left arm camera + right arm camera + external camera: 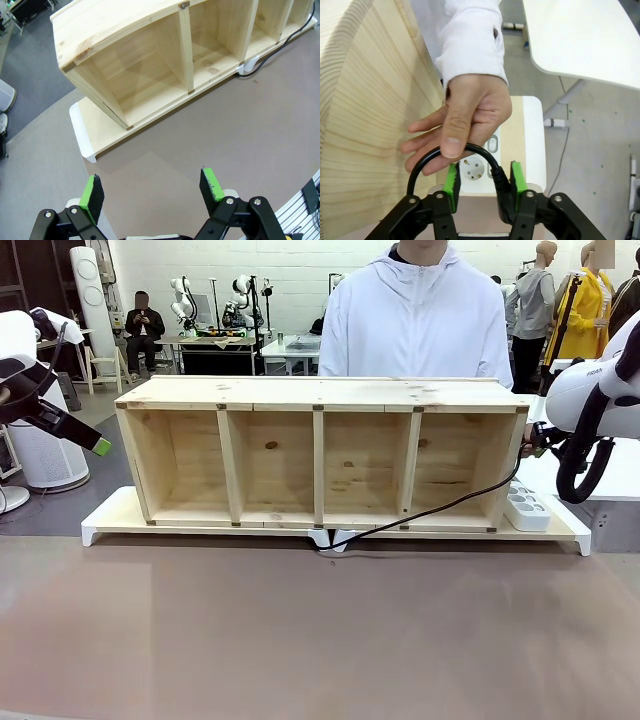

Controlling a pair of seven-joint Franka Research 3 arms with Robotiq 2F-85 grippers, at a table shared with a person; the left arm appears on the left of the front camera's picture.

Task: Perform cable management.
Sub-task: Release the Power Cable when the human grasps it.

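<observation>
While the person's hand [462, 117] is pinching the looped end of the long thin black power cable [470, 150] beside the right end of the four-bay pale wooden shelf unit [320, 455], I am reading this as a handover in progress. My right pincer [482, 185] is standing with its green pads apart on either side of the cable's thicker plug end; the plug is lying against one pad, and I judge it released rather than clamped, since the thumb is now carrying the loop. Below the loop the white multi-socket power strip [477, 167] is waiting. In the front view the cable is running from that corner down along the white base board [110, 518] to the middle of the worktop [320, 630] edge (not yet tidied, I would say). My left pincer [152, 192] is hanging wide open and empty over the brown surface. Routing and plugging in seem to be what is remaining.
</observation>
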